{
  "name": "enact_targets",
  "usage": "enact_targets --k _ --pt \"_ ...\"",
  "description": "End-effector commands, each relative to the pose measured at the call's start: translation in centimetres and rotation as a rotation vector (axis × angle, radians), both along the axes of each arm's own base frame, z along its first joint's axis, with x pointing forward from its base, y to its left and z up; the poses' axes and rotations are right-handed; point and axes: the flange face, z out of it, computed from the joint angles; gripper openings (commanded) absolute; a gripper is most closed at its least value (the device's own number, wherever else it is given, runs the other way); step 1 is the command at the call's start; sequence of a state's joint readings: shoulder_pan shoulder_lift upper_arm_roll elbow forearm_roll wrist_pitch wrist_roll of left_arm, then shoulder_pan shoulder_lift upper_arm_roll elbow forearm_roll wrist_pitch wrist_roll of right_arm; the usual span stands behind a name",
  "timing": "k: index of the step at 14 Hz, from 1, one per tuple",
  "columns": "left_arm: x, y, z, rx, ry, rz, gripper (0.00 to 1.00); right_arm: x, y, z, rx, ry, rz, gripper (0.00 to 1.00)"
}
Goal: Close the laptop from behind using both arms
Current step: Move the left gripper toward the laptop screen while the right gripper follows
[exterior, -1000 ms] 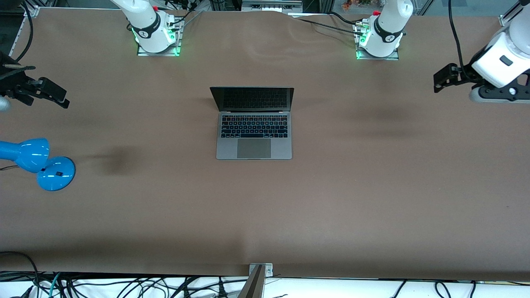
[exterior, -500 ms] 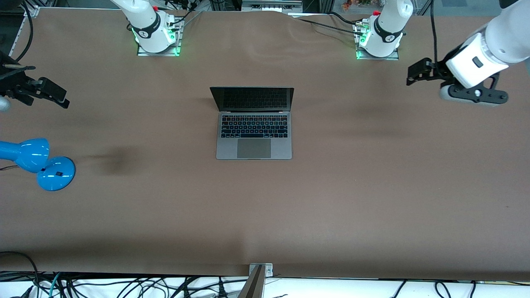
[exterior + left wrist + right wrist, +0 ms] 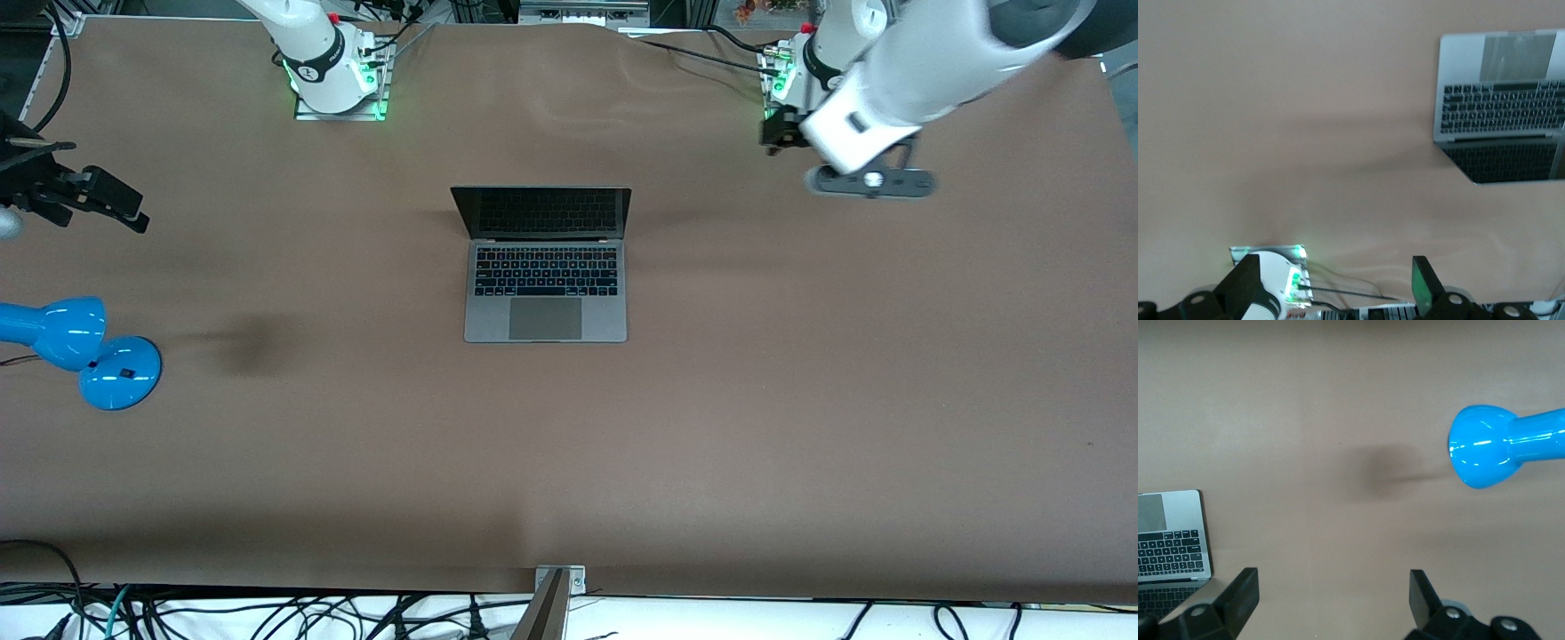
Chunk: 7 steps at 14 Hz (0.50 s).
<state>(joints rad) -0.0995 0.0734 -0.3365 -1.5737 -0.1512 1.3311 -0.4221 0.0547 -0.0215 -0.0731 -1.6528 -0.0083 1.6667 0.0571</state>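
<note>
Item: laptop (image 3: 545, 267), slim grey metal, stood open mid-desk, lid upright and screen dark, keyboard and trackpad facing the front camera. In the left wrist view the laptop (image 3: 1501, 107) ran off the picture's edge; in the right wrist view only a corner of the laptop (image 3: 1168, 540) showed, the rest cut off.

Item: left hand (image 3: 778, 133), raised over the desk (image 3: 800, 400) just beside the left arm's base (image 3: 811, 111), toward the left arm's end from the laptop and well apart from it. Largely hidden under its own white wrist in the front view. Left wrist view showed both fingers (image 3: 1241, 287) spread wide with nothing between them.

Item: right hand (image 3: 89, 200), over the desk's edge at the right arm's end, its arm cut off by the frame. Fingers (image 3: 1238, 593) stood wide apart in the right wrist view, holding nothing.

Item: blue desk lamp (image 3: 84, 351), on the desk near the right arm's end, nearer the front camera than the right hand; its neck ran out of frame. Only the lamp's head (image 3: 1485, 453) appeared in the right wrist view.

Open room: bare brown desk lay on all sides of the laptop, including the strip between its lid and the right arm's base (image 3: 338, 89) and the left arm's base.
</note>
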Motion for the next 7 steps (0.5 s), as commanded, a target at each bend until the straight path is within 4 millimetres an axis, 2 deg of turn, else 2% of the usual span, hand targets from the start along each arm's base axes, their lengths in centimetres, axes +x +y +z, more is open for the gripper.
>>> enact_targets --k 1,4,6,7 --pt "-1.3 -4.4 -2.0 0.0 0.068 -0.03 1.0 0.1 0.0 0.5 -0.006 -0.001 0.013 1.0" --pt "-2.9 -7.7 -3.7 -0.05 0.143 -0.05 1.0 -0.3 1.0 -0.7 -0.003 0.072 0.034 1.0" --pt "-3.5 -9.2 -4.4 -0.071 0.181 -0.034 1.0 -0.6 4.3 -2.0 -0.008 0.142 0.1 1.0" --pt "-3.8 -10.0 -5.0 -0.072 0.212 -0.005 1.0 -1.4 6.8 -3.2 -0.017 0.223 0.136 1.0"
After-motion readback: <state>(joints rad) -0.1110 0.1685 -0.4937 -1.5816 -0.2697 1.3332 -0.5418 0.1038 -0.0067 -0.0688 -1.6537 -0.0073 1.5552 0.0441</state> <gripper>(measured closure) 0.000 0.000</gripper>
